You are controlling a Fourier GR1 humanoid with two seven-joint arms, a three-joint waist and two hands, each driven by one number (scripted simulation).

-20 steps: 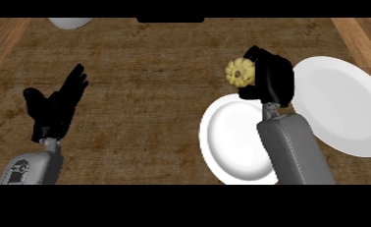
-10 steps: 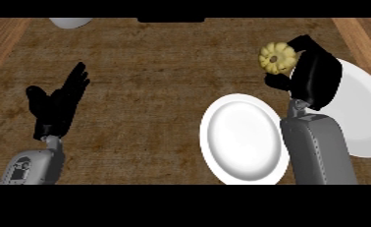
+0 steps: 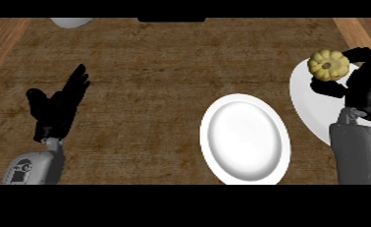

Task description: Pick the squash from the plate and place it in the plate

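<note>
A small yellow squash is held in my right hand, whose fingers curl round it at the right edge of the head view. It hangs over the upper left rim of a white plate that my right forearm partly hides. A second white plate lies bare at centre right, left of that forearm. At the left, my left hand rests open with fingers up, far from both plates.
A pale round object shows at the top left, cut off by the view. A dark block sits at the top centre. Lighter wooden strips border the dark counter at both upper corners.
My right hand has carried the squash to the right, from above the centre plate's upper edge to over the right plate. The left hand has stayed put.
</note>
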